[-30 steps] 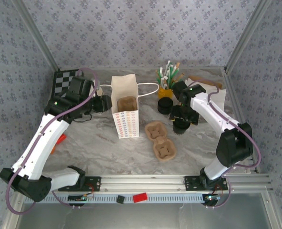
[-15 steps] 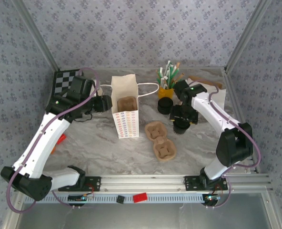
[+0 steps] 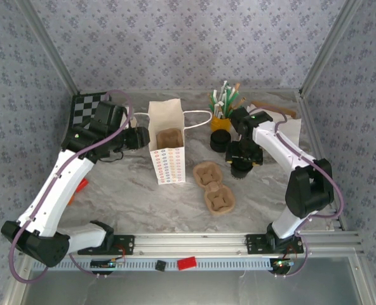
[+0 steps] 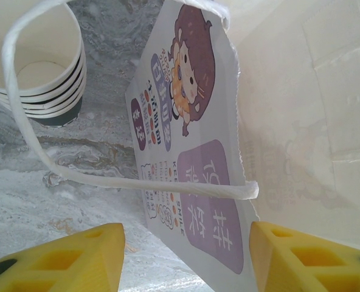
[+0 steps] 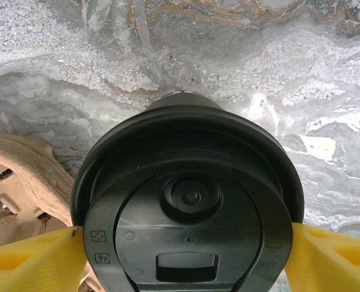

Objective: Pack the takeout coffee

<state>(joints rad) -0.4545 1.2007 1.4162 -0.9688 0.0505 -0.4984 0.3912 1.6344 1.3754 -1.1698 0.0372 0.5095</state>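
The takeout coffee (image 5: 189, 207) is a dark cup under a round black lid, seen from above. My right gripper (image 5: 186, 258) is shut on it, with a yellow finger (image 5: 34, 258) against each side of the lid. In the top view this cup (image 3: 241, 167) hangs low over the marble, right of the pulp carriers. The white dotted paper bag (image 3: 167, 149) stands upright and open at centre left. My left gripper (image 4: 186, 255) is open and is beside the bag, both fingers (image 4: 64, 258) outside it. The bag's cord handle (image 4: 125, 182) crosses just above the fingers.
A pulp carrier (image 3: 170, 136) sits inside the bag and one more (image 3: 213, 186) lies on the table beside it. A black lid stack (image 3: 220, 140) and a yellow straw holder (image 3: 221, 119) stand behind. Nested cream-rimmed cups (image 4: 43, 67) stand left of the bag. Frame posts flank the table.
The right arm's elbow has shifted slightly; the cup stays held in about the same place. The left arm has not moved.
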